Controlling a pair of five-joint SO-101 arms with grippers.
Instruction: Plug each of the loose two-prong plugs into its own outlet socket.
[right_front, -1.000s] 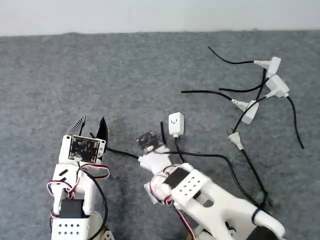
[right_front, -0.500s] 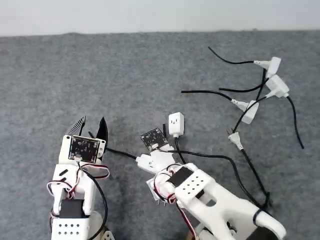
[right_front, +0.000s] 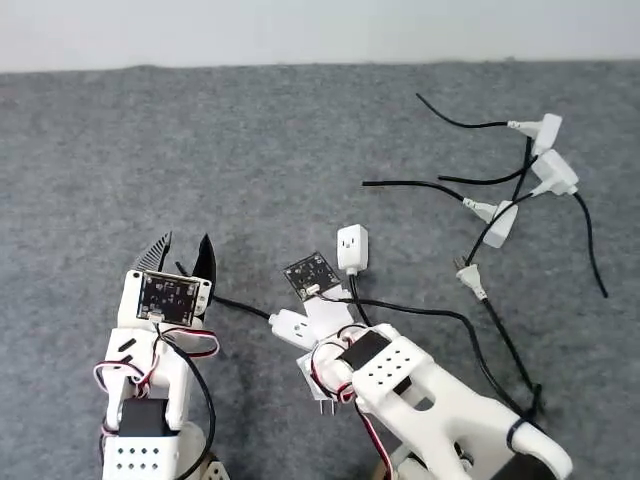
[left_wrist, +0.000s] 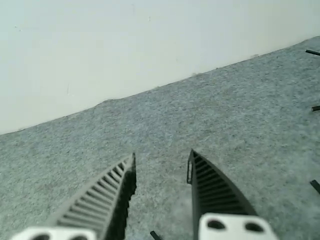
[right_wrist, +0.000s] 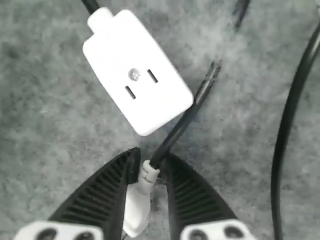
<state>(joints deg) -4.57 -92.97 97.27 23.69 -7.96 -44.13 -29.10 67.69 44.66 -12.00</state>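
Observation:
A white outlet socket (right_wrist: 137, 97) lies face up on the grey mat, its two slots bare; in the high view this socket (right_front: 352, 248) sits mid-table. My right gripper (right_wrist: 150, 155) is just short of it, shut on a white two-prong plug (right_wrist: 136, 206). The plug's short black cord (right_wrist: 185, 120) runs past the socket's edge. The right arm (right_front: 400, 385) comes in from the near side. A second loose plug (right_front: 470, 275) rests to the right on a long black cord. My left gripper (right_front: 186, 240) stands open over the end of a black cord at the near left, its fingers (left_wrist: 120, 190) holding nothing.
At the far right lie three more white sockets (right_front: 548, 130), (right_front: 555, 172), (right_front: 500, 224) with black cords tangled around them. A long black cord (right_front: 430, 312) crosses the mat in front of the right arm. The mat ends at a pale wall (left_wrist: 150, 40).
The right wrist has shifted forward and slightly right, and its gripper has shut on the plug. The left arm has kept still.

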